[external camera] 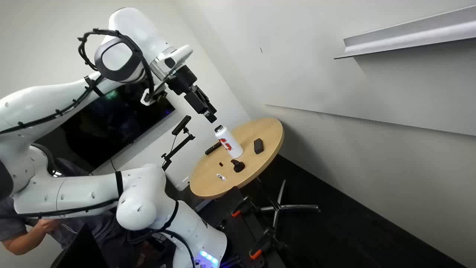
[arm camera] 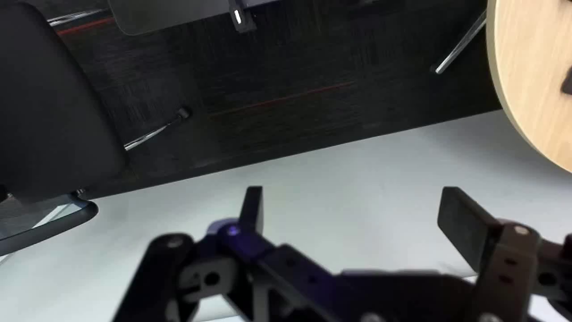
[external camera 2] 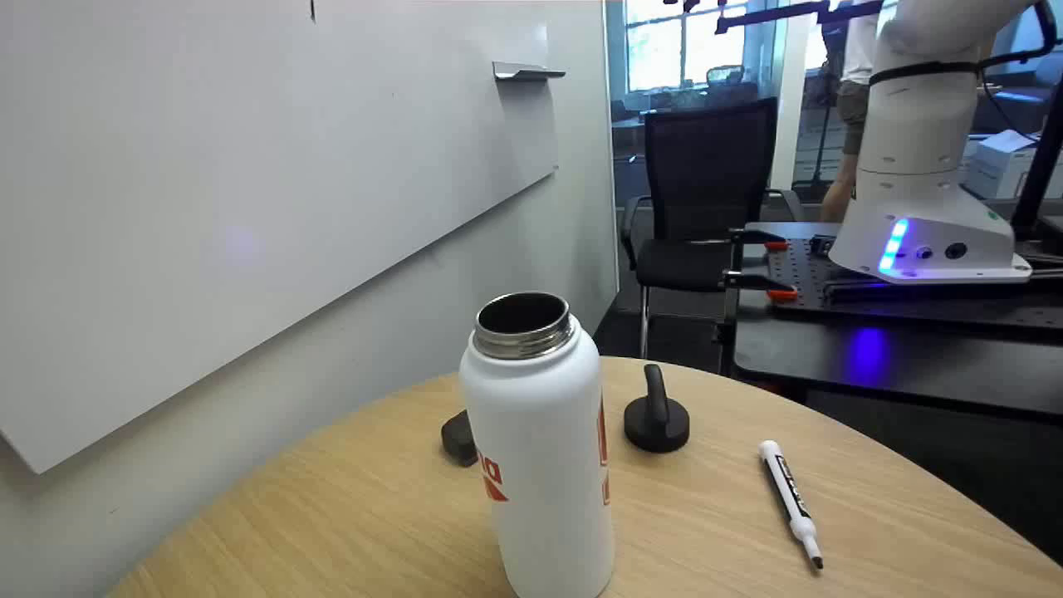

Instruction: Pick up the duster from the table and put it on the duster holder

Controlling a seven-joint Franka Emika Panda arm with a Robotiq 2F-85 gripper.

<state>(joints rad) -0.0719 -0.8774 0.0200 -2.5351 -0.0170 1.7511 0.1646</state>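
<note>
The duster (external camera: 258, 146), a small black block, lies on the round wooden table (external camera: 268, 128) near its wall side. In an exterior view the duster (external camera 2: 458, 440) is partly hidden behind the bottle. In the wrist view the table (arm camera: 525, 62) shows at the right edge, with part of a black object cut off there. The duster holder (external camera: 409, 35), a narrow ledge on the white wall, also shows in an exterior view (external camera 2: 525, 73). My gripper (external camera: 211, 111) is above and apart from the table. In the wrist view the gripper (arm camera: 351, 203) is open with nothing between its fingers.
A white-and-red open bottle (external camera: 230, 144) stands on the table. A black lid (external camera 2: 657, 422), a marker (external camera 2: 789, 502) and a black bar (external camera: 213, 148) lie around it. A chair (external camera 2: 710, 199) stands near the wall. A wall screen (external camera: 111, 123) is behind the arm. A person sits at lower left.
</note>
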